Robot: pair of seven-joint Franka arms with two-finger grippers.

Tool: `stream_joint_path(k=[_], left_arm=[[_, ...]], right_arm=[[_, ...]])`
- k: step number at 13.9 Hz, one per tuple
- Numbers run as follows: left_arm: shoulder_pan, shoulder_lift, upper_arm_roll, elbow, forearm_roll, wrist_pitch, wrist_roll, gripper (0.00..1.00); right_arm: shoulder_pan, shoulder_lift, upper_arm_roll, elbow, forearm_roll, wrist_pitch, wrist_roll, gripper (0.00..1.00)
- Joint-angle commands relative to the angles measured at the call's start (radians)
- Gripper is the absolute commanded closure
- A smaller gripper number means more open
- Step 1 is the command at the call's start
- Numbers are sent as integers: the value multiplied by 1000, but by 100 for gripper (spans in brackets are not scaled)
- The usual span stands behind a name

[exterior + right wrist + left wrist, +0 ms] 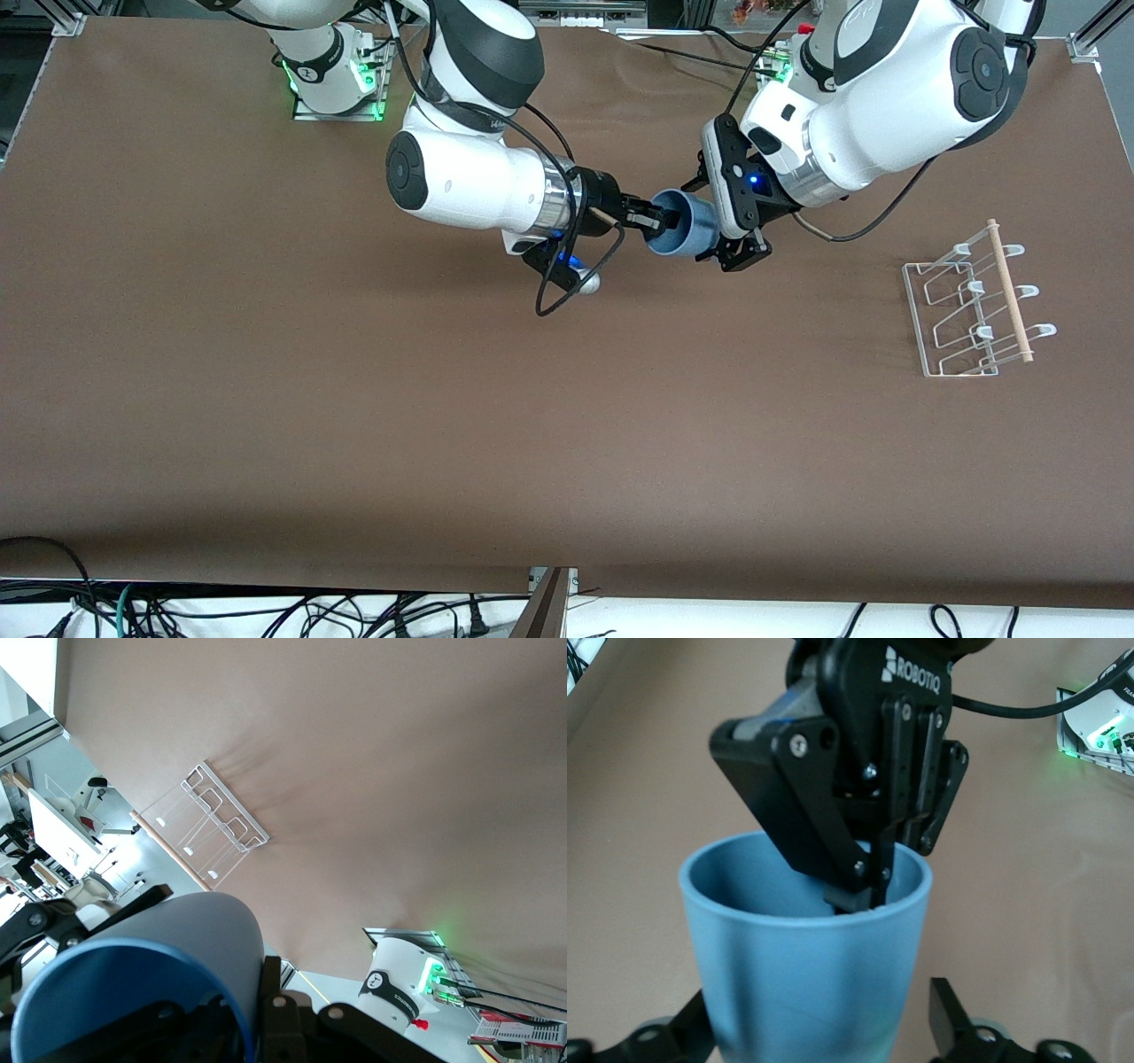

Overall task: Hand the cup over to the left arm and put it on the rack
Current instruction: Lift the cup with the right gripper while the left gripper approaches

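The light-blue cup (682,232) hangs in the air over the middle of the brown table, lying sideways with its mouth toward the right arm. My right gripper (651,220) is shut on its rim, one finger inside and one outside; this shows in the left wrist view (868,893) and in the right wrist view (239,1010). My left gripper (716,221) straddles the cup's body (806,974). Its fingers (950,1019) are open, with a gap showing on one side. The white wire rack (974,306) with its wooden dowel stands toward the left arm's end of the table, and also shows in the right wrist view (208,819).
The right arm's base (337,80) with green lights stands at the table's back edge. A black cable loop (567,283) hangs under the right wrist. Loose cables (266,611) lie off the table's front edge.
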Motion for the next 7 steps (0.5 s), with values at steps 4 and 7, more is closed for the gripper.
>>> stream_joint_path(k=[4, 7], left_arm=[[15, -1, -12, -13, -81, -5, 59, 92], [18, -3, -10, -7, -81, -22, 60, 92]], right_arm=[[4, 8, -2, 24, 22, 27, 12, 97], [-13, 6, -3, 24, 37, 25, 10, 45]])
